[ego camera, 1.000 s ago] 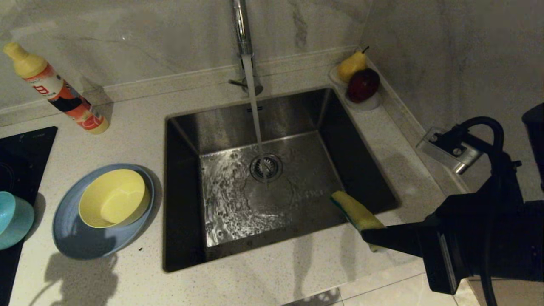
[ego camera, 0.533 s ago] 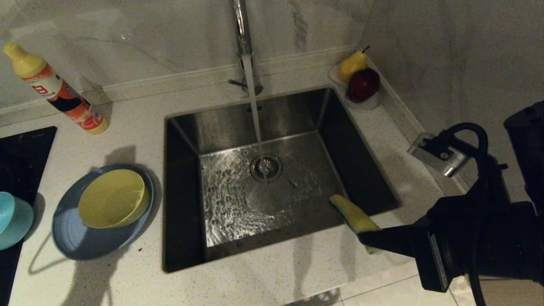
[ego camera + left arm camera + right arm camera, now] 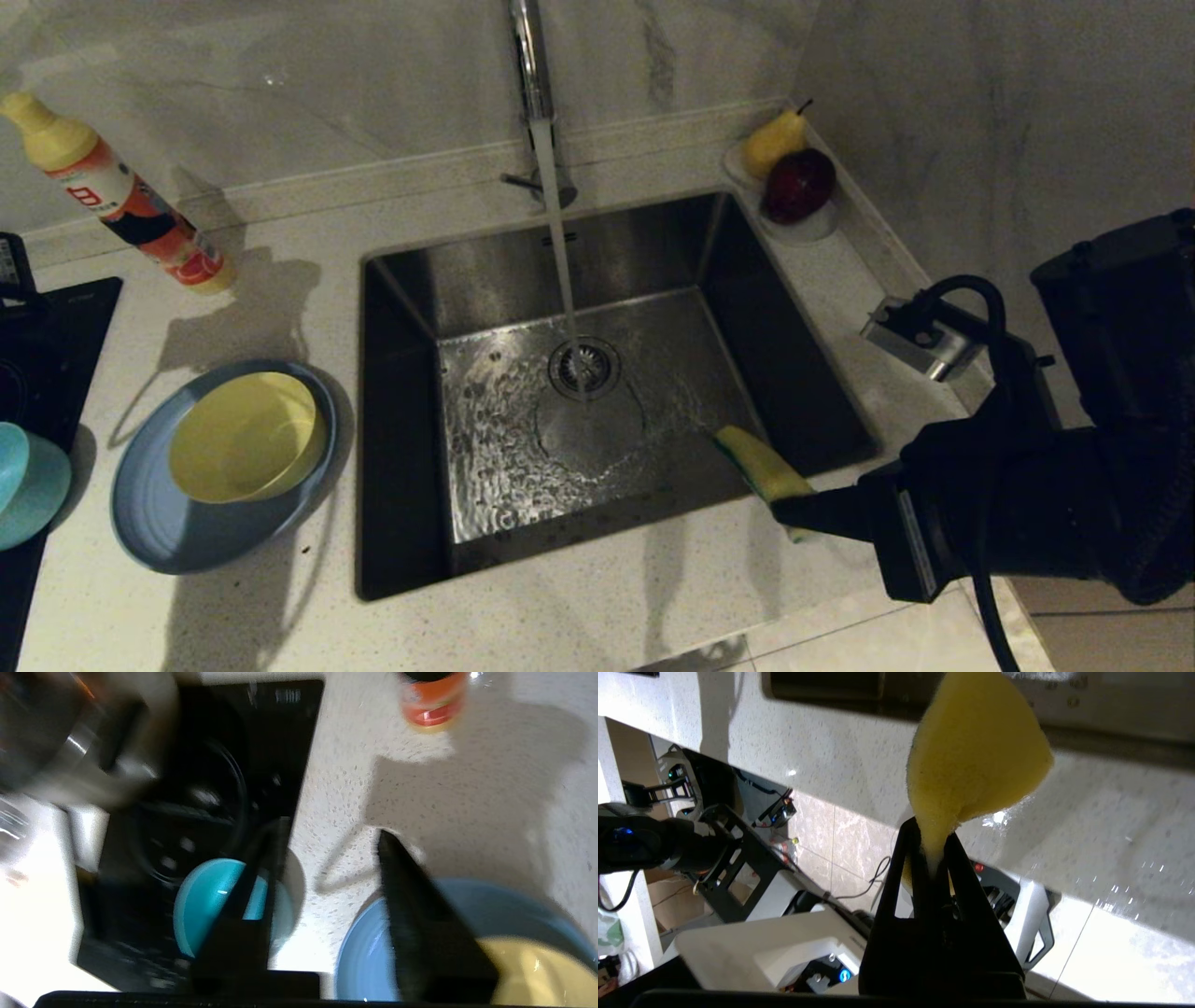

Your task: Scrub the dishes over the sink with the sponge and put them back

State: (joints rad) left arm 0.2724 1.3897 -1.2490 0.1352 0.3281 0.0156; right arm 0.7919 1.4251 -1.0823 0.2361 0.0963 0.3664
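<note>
The steel sink (image 3: 495,271) fills the middle of the head view, and water runs from the tap (image 3: 528,56) onto its drain. My right gripper (image 3: 794,511) is shut on the yellow sponge (image 3: 758,465), pinching one end so the rest sticks out over the sink's front right corner. The right wrist view shows the sponge (image 3: 976,751) squeezed in the right gripper (image 3: 933,830). Left of the sink, the pale-yellow bowl (image 3: 245,437) sits in the slate-blue plate (image 3: 177,541). The teal bowl (image 3: 28,485) is at the far left. My left gripper (image 3: 331,828) hangs open and empty outside the head view.
A detergent bottle (image 3: 121,201) leans at the back left of the counter. A black cooktop (image 3: 56,327) lies under the teal bowl. A pear and a red apple sit in a small white dish (image 3: 803,229) at the sink's back right corner, by the wall.
My right gripper has shifted a little left and towards the sink with the sponge. The left arm's shadow has swept from the counter's front past the plate towards the bottle.
</note>
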